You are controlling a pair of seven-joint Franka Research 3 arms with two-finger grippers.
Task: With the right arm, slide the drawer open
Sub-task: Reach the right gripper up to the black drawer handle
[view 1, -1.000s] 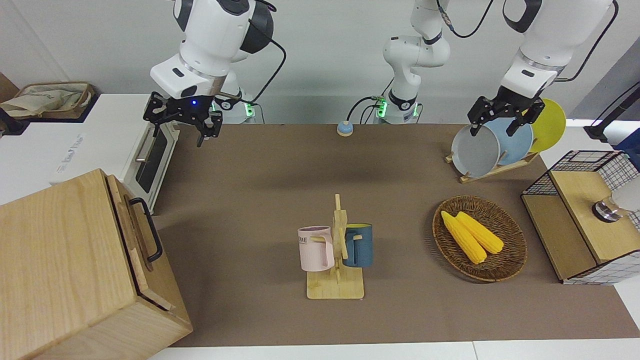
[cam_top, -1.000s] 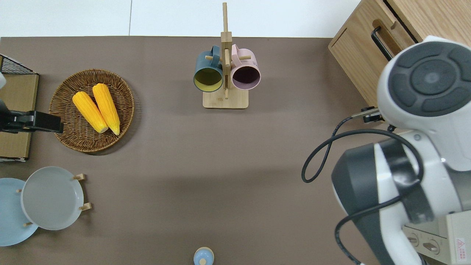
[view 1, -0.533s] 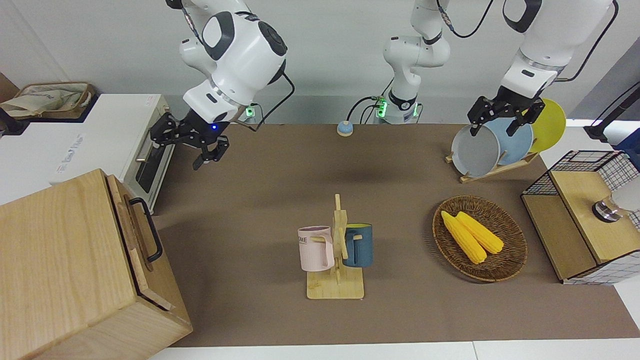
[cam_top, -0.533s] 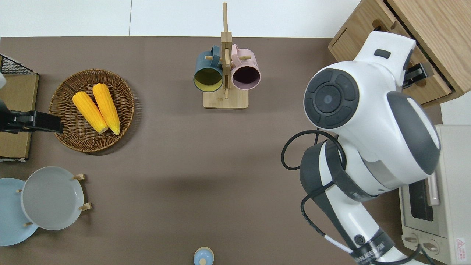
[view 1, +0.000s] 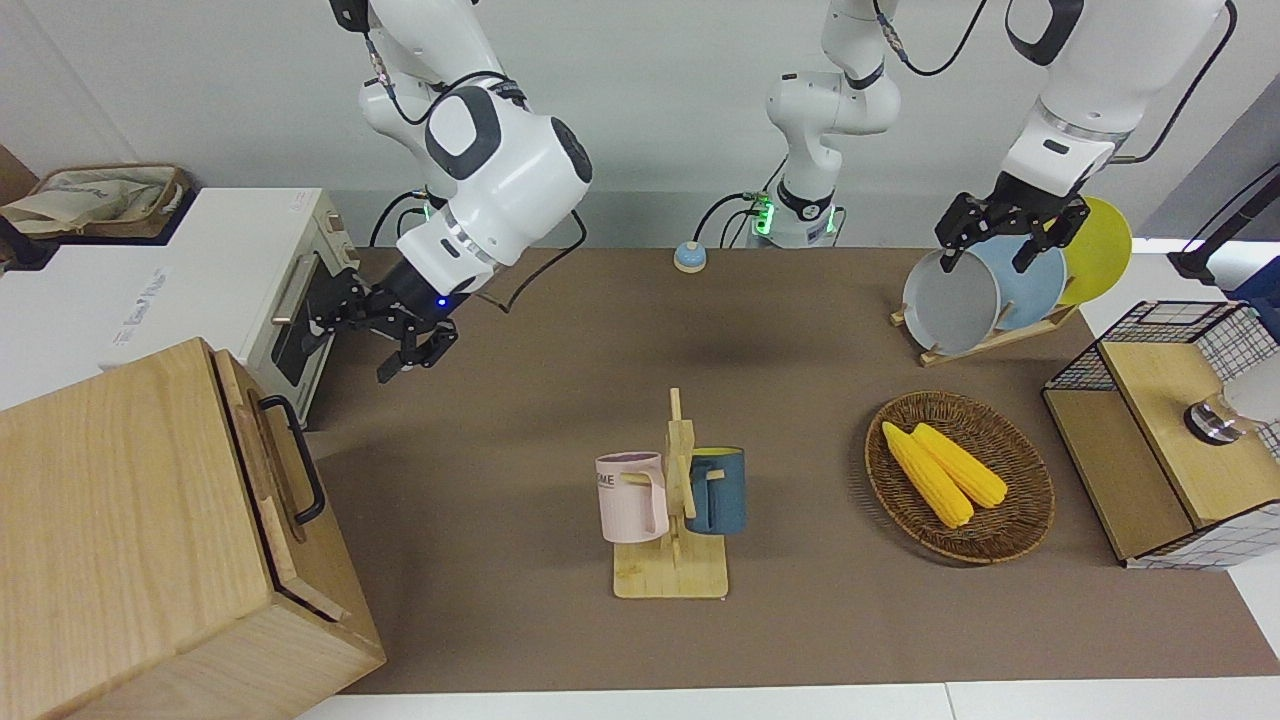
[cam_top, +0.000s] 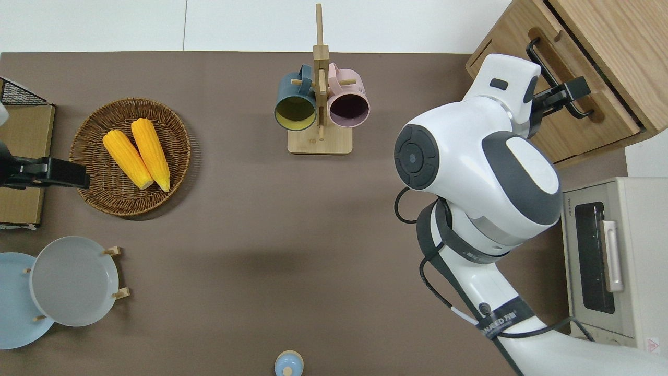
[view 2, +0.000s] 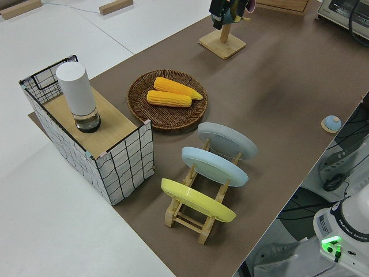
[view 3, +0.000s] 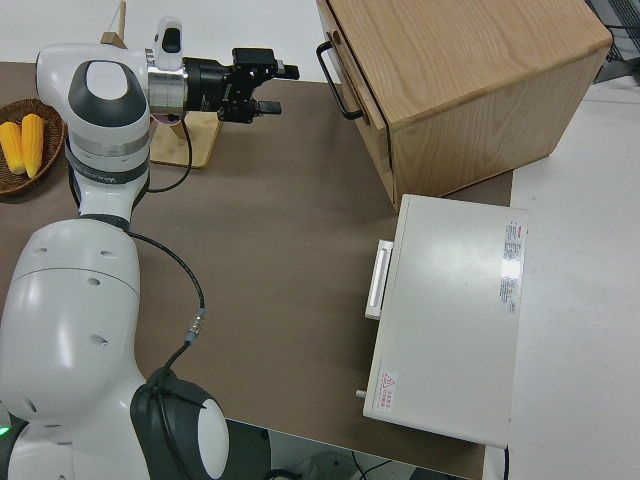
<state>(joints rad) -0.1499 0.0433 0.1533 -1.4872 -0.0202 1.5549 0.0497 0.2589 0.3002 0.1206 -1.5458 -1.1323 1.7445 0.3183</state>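
The drawer (view 1: 262, 465) sits shut in the pale wooden cabinet (view 1: 120, 520) at the right arm's end of the table. Its black loop handle (cam_top: 552, 70) faces the table's middle and also shows in the right side view as handle (view 3: 338, 78). My right gripper (cam_top: 571, 96) hangs in the air, open and empty, pointing at the drawer front. In the overhead view it is over the end of the handle nearer to the robots. The right side view shows the right gripper (view 3: 275, 88) still apart from the handle. The front view shows the right gripper (view 1: 350, 345) beside the toaster oven. The left arm is parked.
A white toaster oven (view 1: 300, 300) stands nearer to the robots than the cabinet. Mid-table is a wooden mug stand (view 1: 675, 500) with two mugs. Toward the left arm's end are a corn basket (view 1: 1030, 500), a plate rack (view 1: 990, 290) and a wire-mesh cabinet (view 1: 1170, 430).
The right arm has swung from beside the toaster oven toward the wooden cabinet, and its gripper has come lower and now points at the drawer's handle. The left arm has not moved.
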